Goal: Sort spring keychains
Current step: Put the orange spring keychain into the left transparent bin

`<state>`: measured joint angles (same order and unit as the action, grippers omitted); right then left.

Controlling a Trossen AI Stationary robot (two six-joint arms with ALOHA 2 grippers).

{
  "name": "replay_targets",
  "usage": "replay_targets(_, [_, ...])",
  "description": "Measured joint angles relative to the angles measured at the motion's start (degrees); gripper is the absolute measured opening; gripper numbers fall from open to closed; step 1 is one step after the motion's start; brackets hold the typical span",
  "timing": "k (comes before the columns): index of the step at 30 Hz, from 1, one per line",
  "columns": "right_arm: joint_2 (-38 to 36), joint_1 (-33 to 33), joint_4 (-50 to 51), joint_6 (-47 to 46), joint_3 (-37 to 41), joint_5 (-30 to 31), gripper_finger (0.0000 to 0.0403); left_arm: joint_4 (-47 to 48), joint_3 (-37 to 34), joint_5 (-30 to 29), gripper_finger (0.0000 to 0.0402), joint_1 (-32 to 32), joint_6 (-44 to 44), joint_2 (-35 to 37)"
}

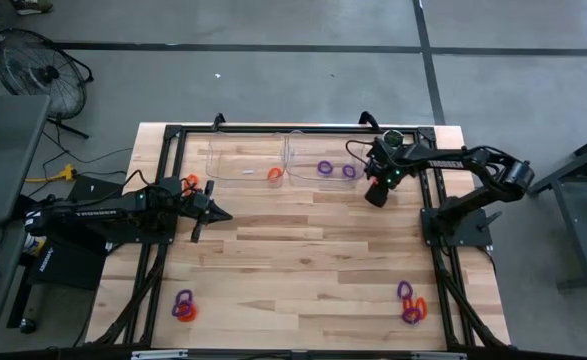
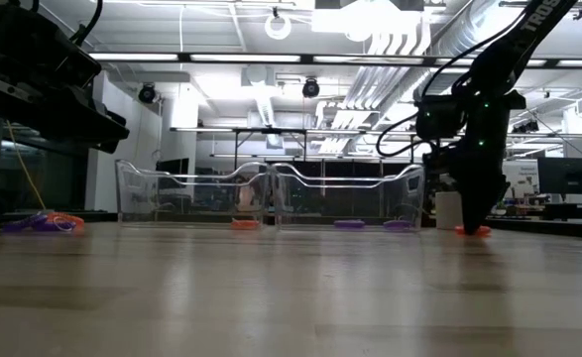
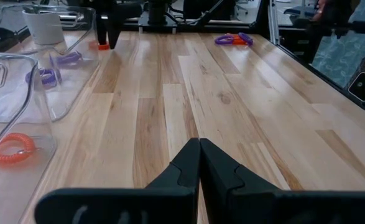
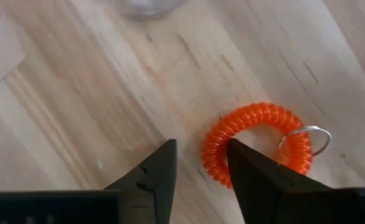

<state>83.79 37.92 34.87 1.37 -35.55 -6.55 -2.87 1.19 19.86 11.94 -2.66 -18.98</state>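
Observation:
An orange spring keychain (image 4: 257,143) with a metal ring lies flat on the table beside the right clear tray (image 1: 323,180). My right gripper (image 4: 201,158) points down over it, open; one finger stands in the coil's hollow, the other outside. One more orange keychain (image 1: 275,174) lies in the left tray (image 1: 235,160), and two purple ones (image 1: 325,167) in the right tray. Mixed orange and purple piles lie near left (image 1: 183,305) and near right (image 1: 411,302). My left gripper (image 3: 199,152) waits shut at the table's left. My right gripper comes at the keychain from above, its fingers (image 4: 254,177) on either side of one arc of the coil (image 4: 214,155). Whether a finger touches the coil, I cannot tell. The keychain lies flat on the wood.
A white cup (image 3: 44,25) stands beside the right tray, close to my right gripper. Another orange keychain (image 1: 190,182) lies by my left arm. Black frame rails (image 1: 163,160) run along the table's sides. Bare wood stretches across the middle (image 1: 303,250).

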Motion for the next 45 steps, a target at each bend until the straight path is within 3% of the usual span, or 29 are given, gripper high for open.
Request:
replay_targets(13, [0.0, 0.0, 0.9, -6.2, 0.0, 1.9, 0.0011, 0.0, 0.0, 0.0, 0.0001, 0.0, 0.0, 0.0])
replay_targets(34, [-9.1, 1.5, 4.3, -14.4, 0.2, 0.0, 0.0001, 0.0, 0.0, 0.0, 0.0001, 0.0, 0.0, 0.0])
replay_targets(45, [-21.0, 2.0, 10.8, -19.4, 0.0, -0.1, 0.0001, 0.0, 0.0, 0.0, 0.0001, 0.0, 0.0, 0.0])
